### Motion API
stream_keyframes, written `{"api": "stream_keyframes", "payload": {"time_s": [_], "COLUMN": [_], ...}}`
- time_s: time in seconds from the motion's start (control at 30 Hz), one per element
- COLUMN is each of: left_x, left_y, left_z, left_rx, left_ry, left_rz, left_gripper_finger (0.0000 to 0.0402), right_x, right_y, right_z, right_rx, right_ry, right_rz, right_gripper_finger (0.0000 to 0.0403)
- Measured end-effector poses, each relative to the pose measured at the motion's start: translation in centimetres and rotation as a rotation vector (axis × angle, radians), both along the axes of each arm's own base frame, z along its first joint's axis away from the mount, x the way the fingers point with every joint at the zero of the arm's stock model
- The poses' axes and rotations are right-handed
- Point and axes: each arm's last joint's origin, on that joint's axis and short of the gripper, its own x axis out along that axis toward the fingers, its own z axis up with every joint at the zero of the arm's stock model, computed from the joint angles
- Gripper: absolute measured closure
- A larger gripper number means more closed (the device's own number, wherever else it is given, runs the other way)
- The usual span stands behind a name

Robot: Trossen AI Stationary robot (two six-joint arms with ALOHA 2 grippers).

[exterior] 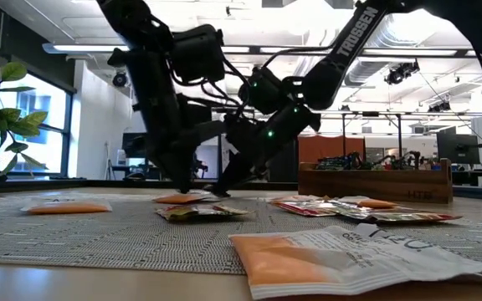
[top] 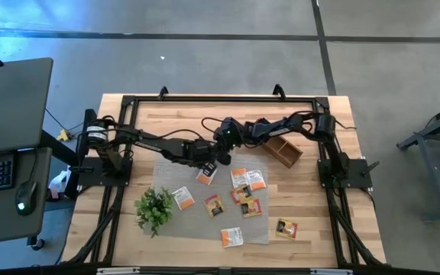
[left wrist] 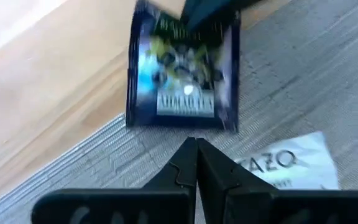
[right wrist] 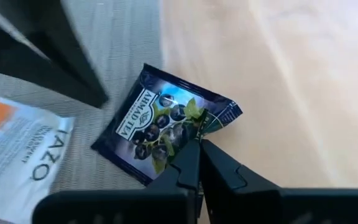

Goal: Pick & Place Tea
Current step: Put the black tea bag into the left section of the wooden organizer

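- The right gripper (right wrist: 197, 146) is seen pinched together on the edge of a dark blue Ahmad Tea sachet (right wrist: 166, 121), which lies partly on the grey woven mat (right wrist: 117, 37) and partly on the bare wooden table (right wrist: 278, 81).
- In the high view the same sachet (top: 224, 158) is found near the mat's far edge (top: 163, 164), with both arms meeting over it.
- The left gripper (left wrist: 196, 152) is held just beside that sachet (left wrist: 182, 71), its fingers pressed together with nothing between them.
- An orange-and-white Tazo sachet (right wrist: 20, 155) is laid on the mat close to the dark one.
- More tea sachets (top: 243, 191) are scattered flat across the mat, and one (top: 286, 228) is placed on bare wood beyond the mat's corner.
- A wooden box (top: 283, 149) is set on the table beside the right arm.
- A green plant sprig (top: 153, 208) is placed at the mat's near corner on the left arm's side.
- In the low view an orange-and-white sachet (exterior: 350, 259) is seen lying in the foreground.
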Motion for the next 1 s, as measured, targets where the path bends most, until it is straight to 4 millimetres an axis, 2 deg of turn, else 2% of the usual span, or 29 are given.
{"api": "stream_keyframes", "payload": {"time_s": [0.17,0.3,0.53,0.67,0.73,0.8,1.0], "left_x": [-0.3,-0.3,-0.3,-0.3,-0.3,-0.4,-0.4], "left_y": [-0.9,-1.3,-1.2,-1.2,-1.2,-1.2,-1.1], "left_z": [0.7,1.1,1.1,1.2,1.2,1.2,1.2], "left_rx": [0.042,0.060,0.060,0.076,0.079,0.081,0.108], "left_ry": [0.051,0.069,0.070,0.070,0.071,0.074,0.077], "left_rz": [0.050,0.059,0.069,0.074,0.075,0.075,0.084], "left_gripper_finger": [0.0401,0.0401,0.0401,0.0401,0.0402,0.0401,0.0402], "right_x": [-0.9,-2.6,-7.8,-10.9,-12.0,-13.1,-14.6], "right_y": [-0.2,-0.2,0.3,-0.2,-0.6,-0.9,-1.4], "right_z": [2.4,4.8,10.9,13.2,13.5,13.0,9.6], "right_rx": [-0.151,-0.249,-0.465,-0.439,-0.412,-0.385,-0.298], "right_ry": [0.064,0.183,0.437,0.518,0.523,0.535,0.511], "right_rz": [-0.053,-0.073,-0.199,-0.282,-0.327,-0.355,-0.329], "right_gripper_finger": [0.0400,0.0398,0.0400,0.0400,0.0400,0.0401,0.0402]}}
